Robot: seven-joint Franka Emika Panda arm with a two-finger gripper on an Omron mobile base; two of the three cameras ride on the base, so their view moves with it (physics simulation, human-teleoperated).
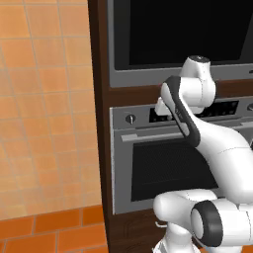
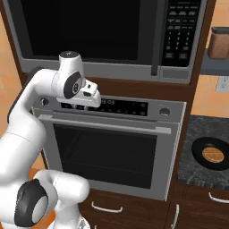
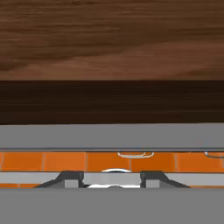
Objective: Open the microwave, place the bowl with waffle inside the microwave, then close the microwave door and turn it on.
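The microwave (image 2: 179, 40) is built into dark wood, high up, and its black glass door (image 2: 85, 27) is closed; the door (image 1: 178, 29) also spans the top of the left base view. A keypad and a vertical handle (image 2: 154, 40) sit at its right. A dark bowl with a round golden waffle (image 2: 212, 154) rests on the speckled counter at the far right. My gripper (image 2: 95, 96) hangs below the microwave, close to the wood strip and the oven's control band. In the hand view its fingertips (image 3: 72, 177) stand apart with nothing between them, so the gripper (image 3: 111, 178) is open.
A grey oven (image 2: 107, 152) with a bar handle (image 2: 112, 125) and a round knob (image 2: 164, 112) is directly under the microwave. A brown jar (image 2: 219, 42) stands on a shelf at the upper right. Orange tiles (image 1: 44, 99) cover the wall to the left of the cabinet.
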